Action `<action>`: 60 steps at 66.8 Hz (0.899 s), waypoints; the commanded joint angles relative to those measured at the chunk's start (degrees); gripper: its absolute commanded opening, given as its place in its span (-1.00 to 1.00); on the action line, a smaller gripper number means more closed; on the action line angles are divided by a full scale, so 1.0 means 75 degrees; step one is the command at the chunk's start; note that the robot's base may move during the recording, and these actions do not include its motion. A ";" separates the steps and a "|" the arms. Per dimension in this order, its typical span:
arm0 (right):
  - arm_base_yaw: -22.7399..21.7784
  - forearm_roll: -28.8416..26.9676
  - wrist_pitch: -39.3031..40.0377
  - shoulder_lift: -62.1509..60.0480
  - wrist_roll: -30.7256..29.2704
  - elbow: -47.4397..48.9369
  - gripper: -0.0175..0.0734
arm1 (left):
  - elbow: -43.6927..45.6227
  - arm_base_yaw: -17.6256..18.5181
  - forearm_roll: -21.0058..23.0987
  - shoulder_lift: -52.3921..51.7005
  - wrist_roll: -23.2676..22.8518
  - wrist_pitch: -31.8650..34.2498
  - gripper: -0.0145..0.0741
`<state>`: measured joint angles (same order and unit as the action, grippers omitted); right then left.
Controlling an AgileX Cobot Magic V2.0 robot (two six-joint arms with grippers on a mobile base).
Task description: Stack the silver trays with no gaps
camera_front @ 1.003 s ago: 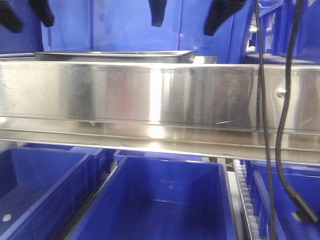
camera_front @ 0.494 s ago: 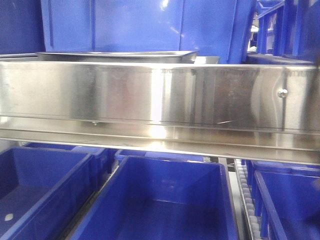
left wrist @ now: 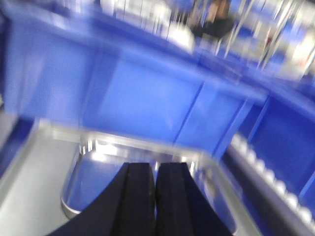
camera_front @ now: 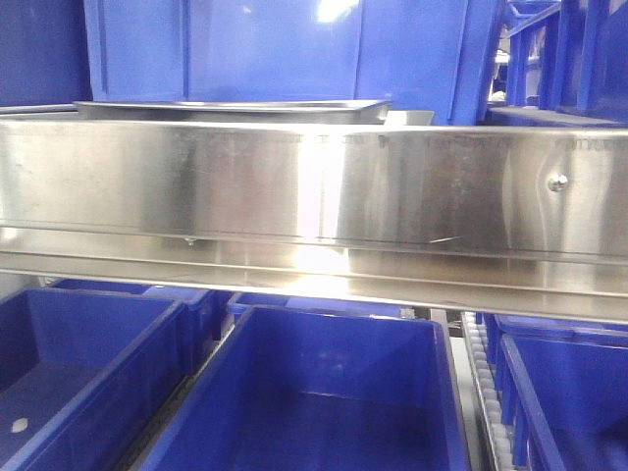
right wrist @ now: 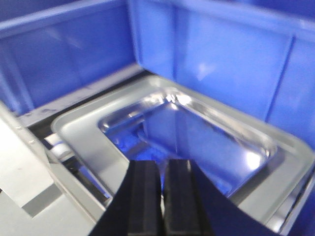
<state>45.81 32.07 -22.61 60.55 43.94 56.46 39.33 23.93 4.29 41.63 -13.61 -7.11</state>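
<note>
Tray (right wrist: 206, 132): sitting below and ahead of the right gripper (right wrist: 162, 196), whose fingers are pressing together, gripping nothing. Blue bins (right wrist: 231, 54) are walling it in behind. Under the left gripper (left wrist: 155, 196), fingers likewise closing on nothing, a tray (left wrist: 142, 162) is lying, view blurred. From the front, only a tray rim (camera_front: 231, 106) is showing above the steel rail (camera_front: 314, 186); bins are standing beneath.

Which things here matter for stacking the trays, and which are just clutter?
Job:
- silver tray
- left gripper, fingers together
- right gripper, fingers together

Lying about:
- steel shelf rail
- blue bins below the rail
- blue bins behind the tray
</note>
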 commanded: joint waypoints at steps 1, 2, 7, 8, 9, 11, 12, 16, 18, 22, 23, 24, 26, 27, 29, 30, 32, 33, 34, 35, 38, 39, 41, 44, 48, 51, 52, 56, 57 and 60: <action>0.0015 0.0381 0.0506 -0.0519 -0.0077 -0.0449 -0.66 | -0.0611 0.0061 -0.0015 -0.0730 -0.0057 0.0675 -0.66; 0.0015 0.0380 0.0520 -0.0598 -0.0077 -0.0517 -0.66 | -0.0697 0.0061 -0.0022 -0.0898 -0.0057 0.0696 -0.66; 0.0015 0.0380 0.0613 -0.1081 -0.0077 -0.0926 -0.66 | -0.1133 0.0061 -0.0199 -0.1494 -0.0057 0.0617 -0.66; 0.0015 0.0400 0.0666 -0.1203 -0.0077 -0.1041 -0.66 | -0.1200 0.0061 -0.0212 -0.1595 -0.0057 0.0600 -0.66; 0.0015 0.0401 0.0704 -0.1287 -0.0077 -0.1120 -0.66 | -0.1261 0.0061 -0.0234 -0.1696 -0.0057 0.0581 -0.66; 0.0015 0.0418 0.0780 -0.1447 -0.0077 -0.1276 -0.66 | -0.1404 0.0061 -0.0278 -0.1928 -0.0057 0.0515 -0.66; 0.0015 0.0431 0.0795 -0.1529 -0.0077 -0.1355 -0.66 | -0.1454 0.0061 -0.0296 -0.2016 -0.0057 0.0487 -0.66; 0.0015 0.0431 0.0949 -0.1923 -0.0077 -0.1773 -0.66 | -0.1654 0.0061 -0.0370 -0.2398 -0.0057 0.0320 -0.66; 0.0015 0.0431 0.1013 -0.2108 -0.0077 -0.1982 -0.66 | -0.1710 0.0061 -0.0404 -0.2527 -0.0057 0.0204 -0.66; 0.0015 0.0431 0.1194 -0.2398 -0.0077 -0.2349 -0.66 | -0.1794 0.0061 -0.0468 -0.2787 -0.0057 -0.0005 -0.66; 0.0015 0.0431 0.1259 -0.2508 -0.0077 -0.2465 -0.66 | -0.1794 0.0061 -0.0468 -0.2826 -0.0057 -0.0071 -0.66; 0.0015 0.0431 0.1297 -0.2580 -0.0077 -0.2536 -0.66 | -0.1794 0.0061 -0.0468 -0.2872 -0.0057 -0.0161 -0.66; 0.0015 0.0431 0.1311 -0.2757 -0.0077 -0.2686 -0.66 | -0.1794 0.0061 -0.0468 -0.2919 -0.0057 -0.0242 -0.66; 0.0015 0.0431 0.1311 -0.2826 -0.0077 -0.2738 -0.66 | -0.1794 0.0061 -0.0468 -0.2958 -0.0057 -0.0280 -0.66; 0.0015 0.0431 0.1311 -0.2981 -0.0077 -0.2844 -0.66 | -0.1794 0.0061 -0.0468 -0.2998 -0.0057 -0.0300 -0.66; 0.0015 0.0431 0.1311 -0.3040 -0.0077 -0.2879 -0.66 | -0.1794 0.0061 -0.0468 -0.2996 -0.0057 -0.0320 -0.66; 0.0015 0.0431 0.1311 -0.3157 -0.0077 -0.2930 -0.66 | -0.1794 0.0061 -0.0468 -0.3031 -0.0057 -0.0320 -0.66; 0.0015 0.0431 0.1311 -0.3233 -0.0077 -0.2946 -0.66 | -0.1794 0.0061 -0.0468 -0.3048 -0.0057 -0.0320 -0.66; 0.0015 0.0431 0.1311 -0.3284 -0.0077 -0.2966 -0.66 | -0.1794 0.0061 -0.0468 -0.3048 -0.0057 -0.0320 -0.66; 0.0015 0.0431 0.1311 -0.3355 -0.0077 -0.2966 -0.66 | -0.1794 0.0061 -0.0468 -0.3063 -0.0057 -0.0320 -0.66; 0.0015 0.0431 0.1311 -0.3492 -0.0077 -0.2980 -0.66 | -0.1794 0.0061 -0.0468 -0.3063 -0.0057 -0.0320 -0.66; 0.0015 0.0431 0.1311 -0.3531 -0.0077 -0.2980 -0.66 | -0.1794 0.0061 -0.0468 -0.3063 -0.0057 -0.0320 -0.66; 0.0015 0.0431 0.1311 -0.3609 -0.0077 -0.2980 -0.66 | -0.1794 0.0061 -0.0468 -0.3063 -0.0057 -0.0320 -0.66; 0.0015 0.0431 0.1347 -0.3650 -0.0077 -0.2980 -0.66 | -0.1794 0.0061 -0.0468 -0.3063 -0.0057 -0.0320 -0.66; 0.0015 0.0431 0.1403 -0.3706 -0.0077 -0.2980 -0.66 | -0.1794 0.0061 -0.0468 -0.3063 -0.0057 -0.0320 -0.66; 0.0015 0.0431 0.1479 -0.3706 -0.0077 -0.2980 -0.66 | -0.1794 0.0061 -0.0468 -0.3063 -0.0057 -0.0320 -0.66; 0.0015 0.0431 0.1488 -0.3706 -0.0077 -0.2980 -0.66 | -0.1794 0.0061 -0.0468 -0.3063 -0.0057 -0.0320 -0.66; 0.0015 0.0431 0.1544 -0.3706 -0.0077 -0.2980 -0.66 | -0.1794 0.0061 -0.0468 -0.3063 -0.0057 -0.0320 -0.66; 0.0015 0.0431 0.1559 -0.3706 -0.0077 -0.2980 -0.66 | -0.1794 0.0061 -0.0468 -0.3063 -0.0057 -0.0320 -0.66; 0.0015 0.0431 0.1579 -0.3706 -0.0077 -0.2980 -0.66 | -0.1794 0.0061 -0.0468 -0.3063 -0.0057 -0.0320 -0.66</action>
<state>45.81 34.55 -12.32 33.14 43.94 34.16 25.96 23.93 0.95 19.06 -13.71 -10.18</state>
